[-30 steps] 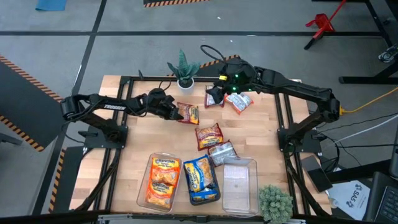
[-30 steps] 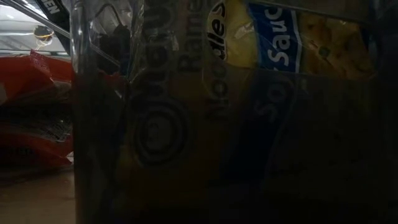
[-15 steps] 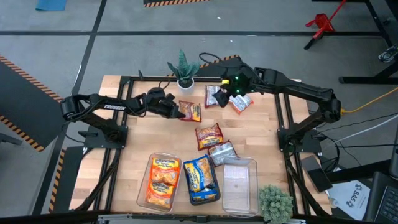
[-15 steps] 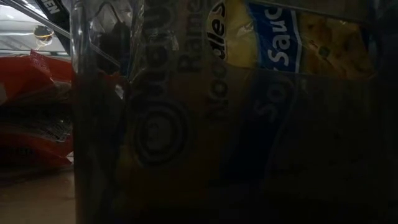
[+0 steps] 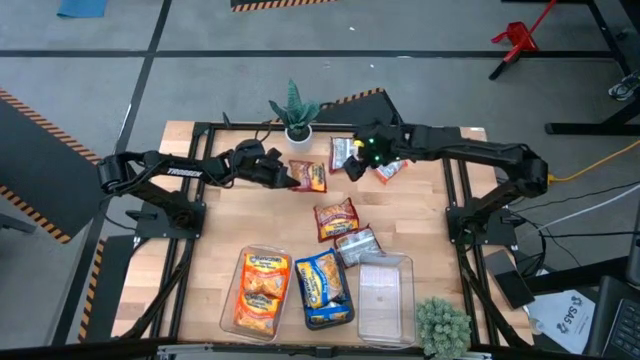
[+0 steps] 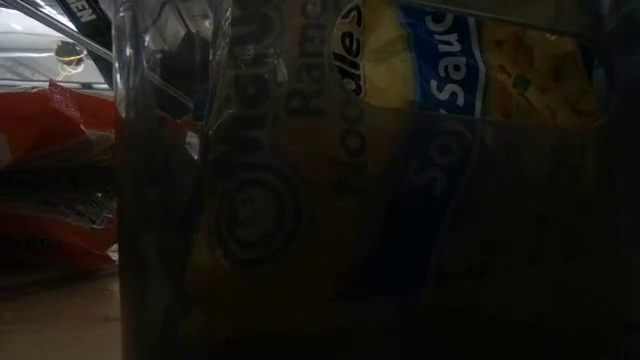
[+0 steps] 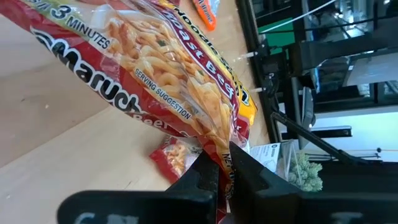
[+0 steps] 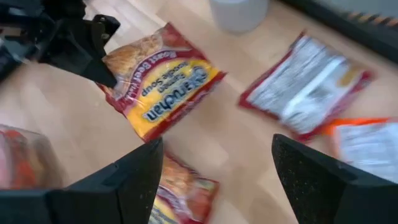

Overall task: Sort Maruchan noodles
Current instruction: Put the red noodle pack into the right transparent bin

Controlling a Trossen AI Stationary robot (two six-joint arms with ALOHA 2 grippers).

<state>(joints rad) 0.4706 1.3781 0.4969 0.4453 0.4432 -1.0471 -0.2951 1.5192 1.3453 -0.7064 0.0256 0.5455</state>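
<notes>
Evidently the left gripper (image 5: 288, 178) pinches the red-and-yellow crinkly noodle packet (image 5: 308, 176) by one edge, upper middle of the frame, ready for carrying binward; the right gripper (image 5: 357, 162) hovers alongside, fingers spread, empty.

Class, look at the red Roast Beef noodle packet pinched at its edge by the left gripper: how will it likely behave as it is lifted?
The Roast Beef packet is held by one thin seam in the left gripper, so it may sag or swing. Its crinkly, glossy film looks slippery and might slide out. It seems light, since a small pinch carries it.
</notes>
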